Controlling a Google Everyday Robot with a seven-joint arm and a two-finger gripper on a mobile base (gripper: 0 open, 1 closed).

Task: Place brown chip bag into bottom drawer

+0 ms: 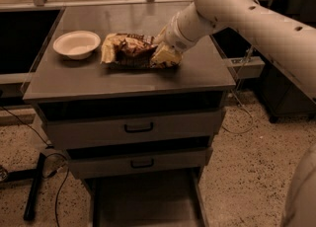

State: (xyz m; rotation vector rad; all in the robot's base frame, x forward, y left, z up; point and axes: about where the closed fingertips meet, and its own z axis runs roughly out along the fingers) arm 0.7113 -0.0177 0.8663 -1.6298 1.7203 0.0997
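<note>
The brown chip bag [132,50] lies on the grey cabinet's top, right of the white bowl, dark brown in the middle with pale yellow ends. My gripper [165,43] is down at the bag's right end, a pale finger showing below my wrist against the bag. The bag's right end looks bunched up against it. The bottom drawer [145,204] is pulled out below the cabinet front, a wide grey tray with nothing showing in it.
A white bowl [76,44] stands on the cabinet top [197,75] left of the bag. Two upper drawers with black handles [138,128] are shut. A black stand and cables [37,181] lie on the floor at the left. Dark furniture stands at the right.
</note>
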